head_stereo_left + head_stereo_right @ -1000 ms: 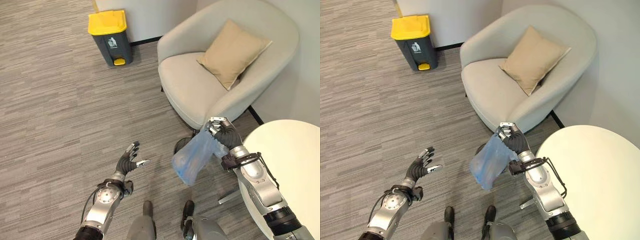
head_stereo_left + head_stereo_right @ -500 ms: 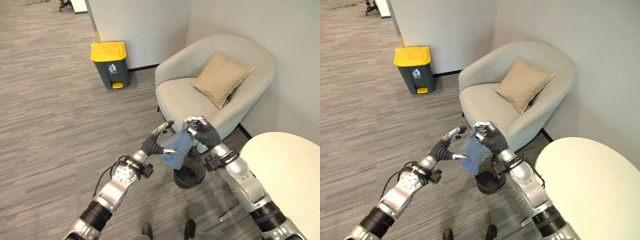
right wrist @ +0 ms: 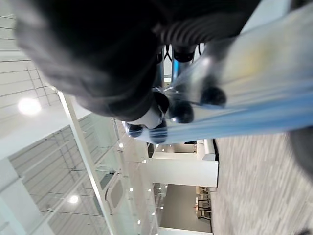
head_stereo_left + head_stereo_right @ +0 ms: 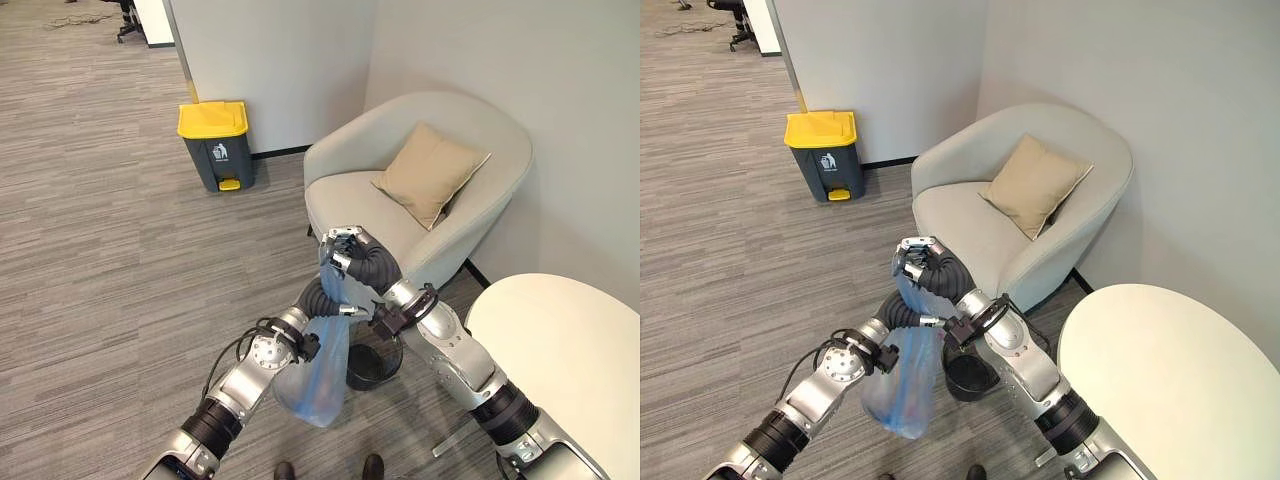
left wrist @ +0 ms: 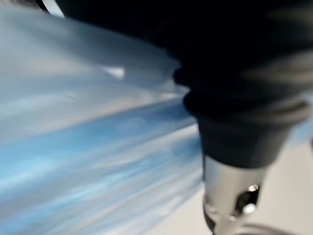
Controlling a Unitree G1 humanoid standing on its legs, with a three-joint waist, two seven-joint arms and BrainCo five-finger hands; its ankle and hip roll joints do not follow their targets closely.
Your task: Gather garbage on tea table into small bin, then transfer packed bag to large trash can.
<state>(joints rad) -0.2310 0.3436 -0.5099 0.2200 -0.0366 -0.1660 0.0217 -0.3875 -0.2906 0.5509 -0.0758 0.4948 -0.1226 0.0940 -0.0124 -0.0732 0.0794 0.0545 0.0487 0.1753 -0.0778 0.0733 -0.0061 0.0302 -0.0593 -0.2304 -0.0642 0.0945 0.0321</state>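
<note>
Left eye view gives you the blue bag [image 4: 315, 375] hanging in the air in front of the armchair [image 4: 420, 200], its neck pinched at the top by the right hand [image 4: 352, 258], whose fingers are curled tight round the plastic. Your left hand [image 4: 322, 298] sits just under that grip, against the bag's upper part; its fingers are hidden behind the plastic, so you cannot tell whether they are closed on it. The bag's bulk droops below both hands, just beside the small black bin [image 4: 372, 365], which stands on the floor at the armchair's foot. A tan cushion [image 4: 428, 172] leans on the armchair's seat. The round white table [image 4: 570, 350] stands to the right of the armchair's front. The grey trash can [image 4: 217, 145] with its yellow lid waits well apart, left of the armchair, by the wall.
</note>
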